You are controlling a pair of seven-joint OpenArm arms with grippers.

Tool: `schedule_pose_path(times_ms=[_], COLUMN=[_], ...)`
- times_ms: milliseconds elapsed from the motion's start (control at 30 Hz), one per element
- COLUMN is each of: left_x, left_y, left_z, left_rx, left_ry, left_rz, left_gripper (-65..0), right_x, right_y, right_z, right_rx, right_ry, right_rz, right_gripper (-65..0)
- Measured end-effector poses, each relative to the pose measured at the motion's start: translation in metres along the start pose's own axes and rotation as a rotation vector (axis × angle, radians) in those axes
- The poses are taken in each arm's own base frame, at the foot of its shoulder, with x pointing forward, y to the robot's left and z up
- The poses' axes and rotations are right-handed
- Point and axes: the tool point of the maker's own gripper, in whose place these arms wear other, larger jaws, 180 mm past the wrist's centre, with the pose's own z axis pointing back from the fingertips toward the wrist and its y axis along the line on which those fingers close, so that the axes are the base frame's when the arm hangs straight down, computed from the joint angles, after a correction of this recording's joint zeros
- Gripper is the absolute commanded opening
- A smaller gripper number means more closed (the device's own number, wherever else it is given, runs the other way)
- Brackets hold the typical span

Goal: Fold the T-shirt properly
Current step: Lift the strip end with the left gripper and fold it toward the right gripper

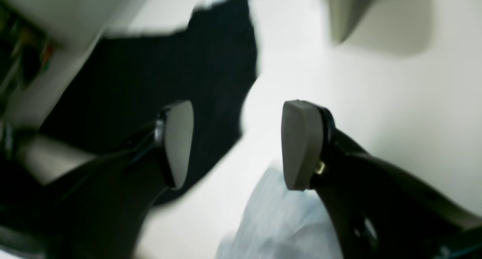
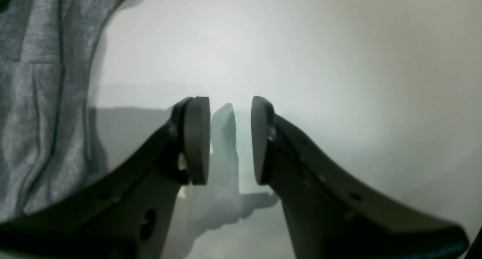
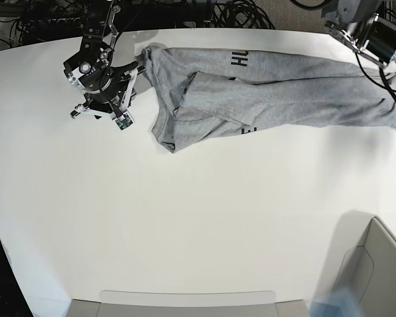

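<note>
In the left wrist view the left gripper (image 1: 237,144) stood partly open and empty above the white table (image 1: 395,101), a blurred corner of the T-shirt (image 1: 280,221) just below it, probably poised to take that end. In the right wrist view the right gripper (image 2: 229,140) was partly open, gripping nothing, beside the grey cloth (no contact visible). From the base view the shirt lay stretched along the table's far edge, half bunched, likely awaiting straightening.
</note>
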Motion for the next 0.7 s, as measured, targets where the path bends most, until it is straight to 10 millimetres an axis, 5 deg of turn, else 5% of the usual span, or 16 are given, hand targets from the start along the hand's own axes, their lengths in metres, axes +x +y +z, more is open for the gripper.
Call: schedule_pose_path(times_ms=[100, 200, 267, 467, 700], left_x=[-0.024, -0.014, -0.023, -0.145, -0.133], left_y=[0.054, 0.078, 0.066, -0.007, 0.011], left_z=[0.002, -0.015, -0.035, -0.053, -0.062], left_rx=[0.105, 0.035, -0.095, -0.336, -0.334], left_ry=[0.31, 0.345, 0.309, 0.529, 0.436], left_rz=[0.106, 0.192, 0.241, 0.295, 0.44], left_gripper=[-32.7, -31.3, -28.7, -24.5, -21.8], right_x=[-0.001, -0.001, -0.001, -0.006, -0.012], right_y=[-0.001, -0.001, -0.001, 0.001, -0.007], right_z=[0.0, 0.0, 0.0, 0.0, 0.001], right_rx=[-0.004, -0.003, -0.003, 0.0, -0.014], right_ry=[0.004, 0.002, 0.003, 0.017, 0.03], right_rz=[-0.001, -0.002, -0.001, -0.001, 0.019], right_gripper=[-45.8, -45.8, -45.8, -45.8, -45.8])
